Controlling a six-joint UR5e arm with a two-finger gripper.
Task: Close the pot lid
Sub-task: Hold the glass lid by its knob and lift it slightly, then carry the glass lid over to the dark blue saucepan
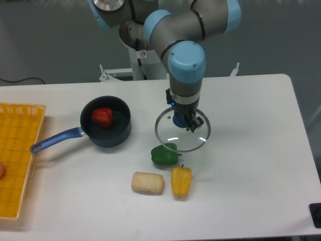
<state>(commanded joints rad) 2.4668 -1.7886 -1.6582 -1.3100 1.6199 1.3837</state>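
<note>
The dark navy pot [106, 128] stands left of centre on the white table, its long blue handle [56, 140] pointing left and a red pepper [102, 116] inside it. The clear glass lid [182, 131] hangs in the air right of the pot, level, with its near edge over the green pepper. My gripper [181, 120] comes straight down onto the lid's blue knob and is shut on it. A gap of table lies between lid and pot.
A green pepper [164, 155], a yellow pepper [181, 181] and a beige bread-like block [147, 183] lie in front of the lid. A yellow mesh basket [16, 155] sits at the left table edge. A dark object [316, 214] is at the bottom right corner.
</note>
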